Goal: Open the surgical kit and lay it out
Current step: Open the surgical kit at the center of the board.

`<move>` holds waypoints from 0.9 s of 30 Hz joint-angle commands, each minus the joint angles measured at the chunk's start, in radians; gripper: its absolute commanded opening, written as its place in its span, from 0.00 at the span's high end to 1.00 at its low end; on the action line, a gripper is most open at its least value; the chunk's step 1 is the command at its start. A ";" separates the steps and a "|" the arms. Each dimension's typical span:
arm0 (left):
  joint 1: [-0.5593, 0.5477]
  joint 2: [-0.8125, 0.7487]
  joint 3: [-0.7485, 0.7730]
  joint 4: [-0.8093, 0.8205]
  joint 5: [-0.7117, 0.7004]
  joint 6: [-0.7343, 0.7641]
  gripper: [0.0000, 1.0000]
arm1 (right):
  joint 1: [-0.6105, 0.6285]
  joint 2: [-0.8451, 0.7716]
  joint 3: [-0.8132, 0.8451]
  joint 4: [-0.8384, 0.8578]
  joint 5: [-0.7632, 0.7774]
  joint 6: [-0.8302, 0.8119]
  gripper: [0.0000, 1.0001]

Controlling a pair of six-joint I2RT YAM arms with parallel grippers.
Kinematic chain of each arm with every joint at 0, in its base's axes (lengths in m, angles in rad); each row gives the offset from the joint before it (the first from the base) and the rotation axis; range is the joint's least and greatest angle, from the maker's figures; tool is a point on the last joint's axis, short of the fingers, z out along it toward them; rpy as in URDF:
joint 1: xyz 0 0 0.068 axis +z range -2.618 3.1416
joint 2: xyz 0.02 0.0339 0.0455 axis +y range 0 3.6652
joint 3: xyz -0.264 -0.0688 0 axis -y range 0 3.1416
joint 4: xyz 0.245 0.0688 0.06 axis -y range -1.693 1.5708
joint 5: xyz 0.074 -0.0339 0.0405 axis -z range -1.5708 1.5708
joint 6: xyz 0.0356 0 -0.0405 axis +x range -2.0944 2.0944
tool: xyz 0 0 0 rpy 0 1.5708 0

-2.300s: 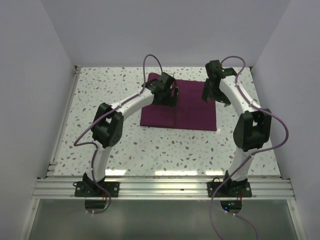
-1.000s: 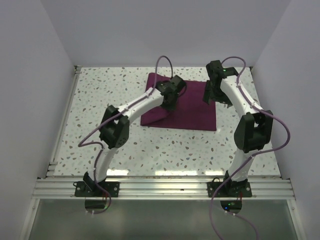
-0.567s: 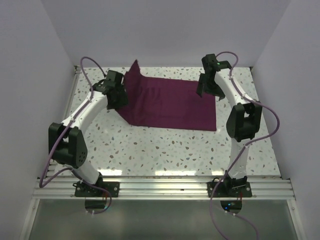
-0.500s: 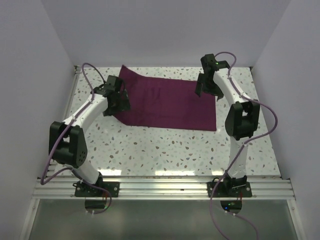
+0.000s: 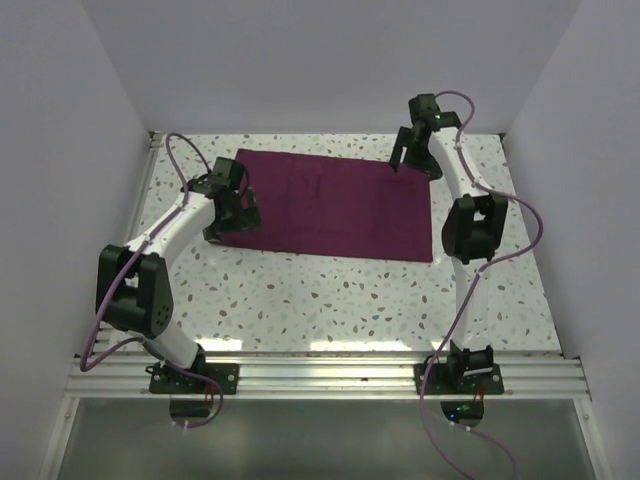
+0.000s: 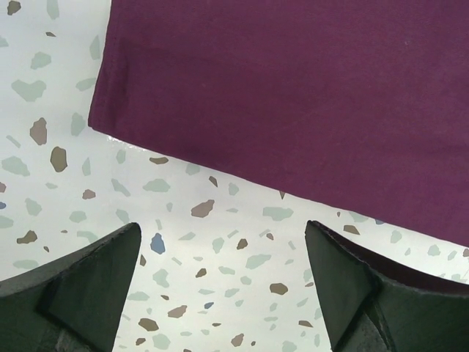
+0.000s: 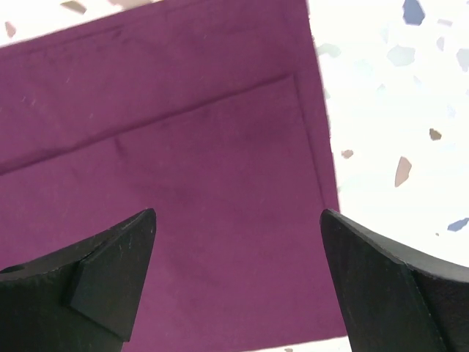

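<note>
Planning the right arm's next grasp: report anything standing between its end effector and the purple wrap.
Nothing visible does. The right end effector hangs open directly over the purple wrap, near its corner, with only bare cloth showing below it.

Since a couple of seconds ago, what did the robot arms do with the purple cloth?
The left end effector pulled the folded flap of the purple cloth out to the left, spread it flat, then opened and let go. The right end effector shifted slightly toward the far edge, open all along. The cloth's right half stayed put on the table.
</note>
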 commanded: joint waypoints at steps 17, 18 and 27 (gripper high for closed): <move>0.010 -0.038 -0.012 -0.023 -0.037 0.014 0.05 | -0.099 0.226 0.179 0.135 -0.081 0.072 0.22; 0.010 -0.037 -0.014 -0.024 -0.038 0.012 0.05 | -0.099 0.237 0.177 0.140 -0.081 0.075 0.24; 0.010 -0.041 -0.024 -0.044 -0.063 0.003 0.05 | -0.105 0.291 0.180 0.146 -0.052 0.075 0.31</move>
